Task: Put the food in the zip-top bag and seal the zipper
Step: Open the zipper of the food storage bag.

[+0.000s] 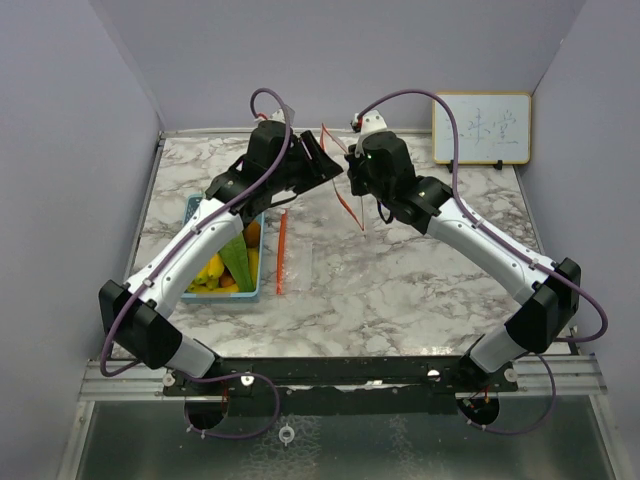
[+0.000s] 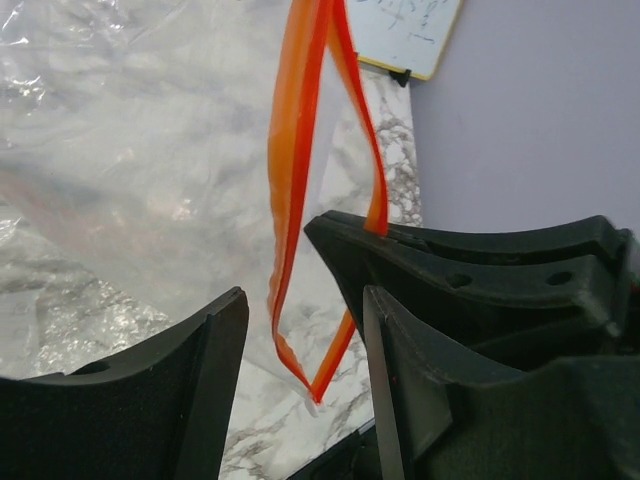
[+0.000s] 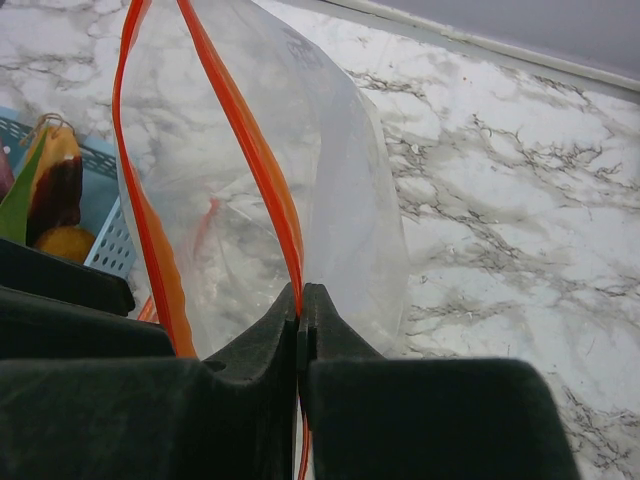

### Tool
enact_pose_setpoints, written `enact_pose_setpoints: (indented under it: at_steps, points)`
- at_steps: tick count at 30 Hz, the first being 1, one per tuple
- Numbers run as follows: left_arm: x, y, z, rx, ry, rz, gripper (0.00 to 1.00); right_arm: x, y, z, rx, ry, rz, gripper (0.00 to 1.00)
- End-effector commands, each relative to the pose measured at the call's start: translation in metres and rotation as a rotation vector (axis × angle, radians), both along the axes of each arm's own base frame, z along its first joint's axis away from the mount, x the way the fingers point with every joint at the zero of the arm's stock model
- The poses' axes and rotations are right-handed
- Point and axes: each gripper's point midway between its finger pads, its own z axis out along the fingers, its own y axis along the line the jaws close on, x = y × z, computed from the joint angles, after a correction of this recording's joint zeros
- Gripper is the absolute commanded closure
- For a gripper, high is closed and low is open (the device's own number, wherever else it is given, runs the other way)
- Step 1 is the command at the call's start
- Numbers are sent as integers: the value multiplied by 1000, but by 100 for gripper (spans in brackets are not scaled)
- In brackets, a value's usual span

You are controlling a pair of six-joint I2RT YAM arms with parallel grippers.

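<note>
Orange zipper (image 3: 262,172) of the bag (image 3: 340,190) is hanging clamped in the right gripper (image 3: 300,305), the left gripper (image 2: 303,305) straddling it with jaws apart, probably readying to pull the mouth open.

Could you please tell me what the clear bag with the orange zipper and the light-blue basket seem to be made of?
Clear zip-top bag: thin glossy plastic film, wrinkled and see-through. Light-blue basket: probably rigid moulded plastic, shown by its even lattice wall.

Clear zip-top bag (image 3: 330,200) lifted, orange zipper (image 3: 250,170) open; bananas (image 1: 212,270) lie left.
</note>
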Motion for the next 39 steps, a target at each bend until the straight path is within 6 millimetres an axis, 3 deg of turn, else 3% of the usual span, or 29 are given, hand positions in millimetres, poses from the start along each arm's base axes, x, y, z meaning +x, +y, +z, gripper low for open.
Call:
enact_pose_setpoints:
  at_steps: [1,8,14,20,22,26,32,35,39]
  points:
    - [2,10,-22,101,68,78,49,6,9,21,51,-52,12,98]
    - [3,9,-46,135,124,110,62,3,11,24,69,-57,34,98]
    - [9,15,-65,191,123,150,66,0,8,34,77,-69,34,98]
    - [15,21,-79,244,111,165,90,-4,5,38,85,-65,32,98]
    - [17,26,-80,274,94,180,100,-5,2,39,83,-65,23,98]
    - [18,44,-69,361,40,204,100,-3,-18,29,28,-52,-69,98]
    - [4,112,-51,645,-35,314,100,-2,-55,5,-80,-31,-223,98]
    - [-1,134,-46,715,-63,348,100,-4,-52,-7,-71,3,-206,98]
    - [1,126,-35,646,-163,313,100,-12,-19,-17,-23,57,-35,98]
